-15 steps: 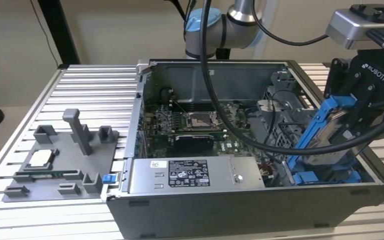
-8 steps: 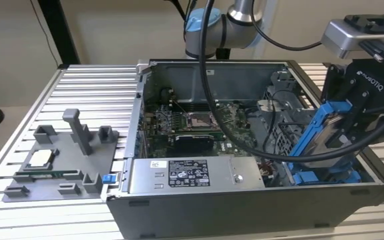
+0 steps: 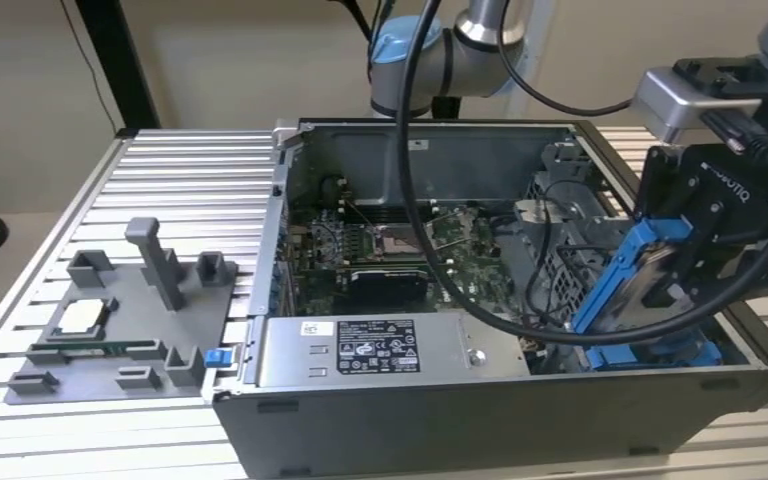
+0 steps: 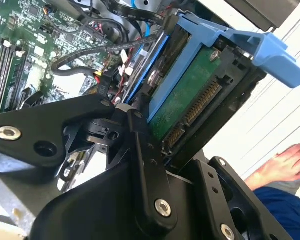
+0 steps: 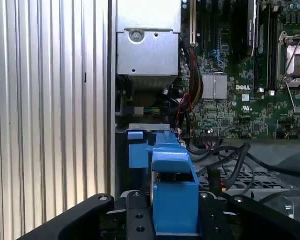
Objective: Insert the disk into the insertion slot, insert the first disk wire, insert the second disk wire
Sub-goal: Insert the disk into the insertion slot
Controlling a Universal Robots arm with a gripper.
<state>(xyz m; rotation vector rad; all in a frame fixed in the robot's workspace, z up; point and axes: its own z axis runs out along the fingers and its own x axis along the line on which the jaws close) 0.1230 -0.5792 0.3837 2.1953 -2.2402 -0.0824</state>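
My gripper [image 3: 671,285] is shut on the disk [image 3: 628,272], a drive in a bright blue carrier frame. I hold it steeply tilted over the exterior view's right end of the open computer case. Its green circuit side [image 4: 190,100] and connector row face the second wrist camera, between the black fingers [image 4: 146,150]. In the first wrist view the blue carrier [image 5: 174,187] sits between my fingers [image 5: 136,220]. Below it is the insertion slot [image 3: 651,352], a bay with blue rails [image 5: 139,150] and perforated grey metal. Loose black cables [image 5: 225,156] lie beside the bay.
The motherboard [image 3: 384,250] fills the case floor, with the grey power-supply box [image 3: 357,350] along the front wall. A thick black cable [image 3: 491,305] from my arm loops across the case. A grey fixture tray [image 3: 104,330] lies on the slatted table. A person's hand [image 4: 285,165] rests outside the case.
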